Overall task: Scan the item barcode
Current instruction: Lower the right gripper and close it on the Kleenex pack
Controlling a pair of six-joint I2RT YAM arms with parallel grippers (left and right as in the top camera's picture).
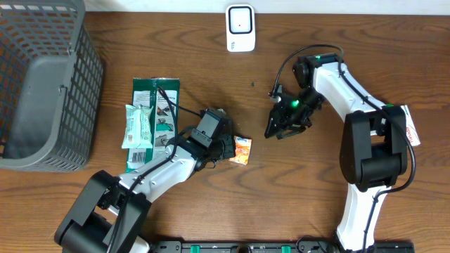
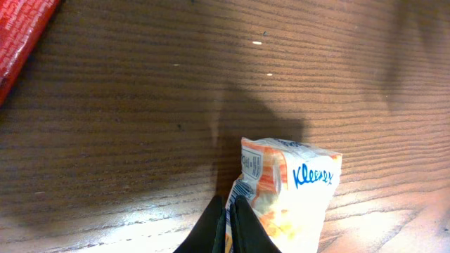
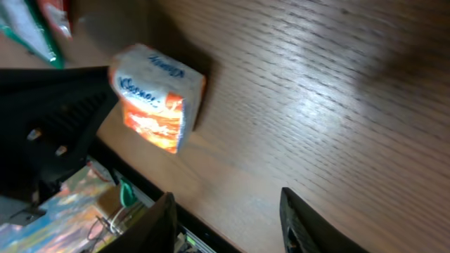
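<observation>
The item is a small orange and white Kleenex tissue pack (image 1: 241, 150), near the middle of the table. My left gripper (image 1: 228, 149) is shut on the pack's left edge. In the left wrist view a thin flap of the pack (image 2: 292, 190) sits pinched between the black fingers of the left gripper (image 2: 228, 211). A white scanner (image 1: 240, 28) stands at the table's far edge. My right gripper (image 1: 278, 130) hovers open and empty to the right of the pack. The right wrist view has the pack (image 3: 158, 98) well ahead of the right gripper (image 3: 226, 195).
A grey mesh basket (image 1: 42, 84) stands at the far left. Green snack packets (image 1: 151, 119) lie left of the left arm. A red and white packet (image 1: 410, 126) lies beyond the right arm's elbow. A red packet edge (image 2: 21, 35) shows in the left wrist view.
</observation>
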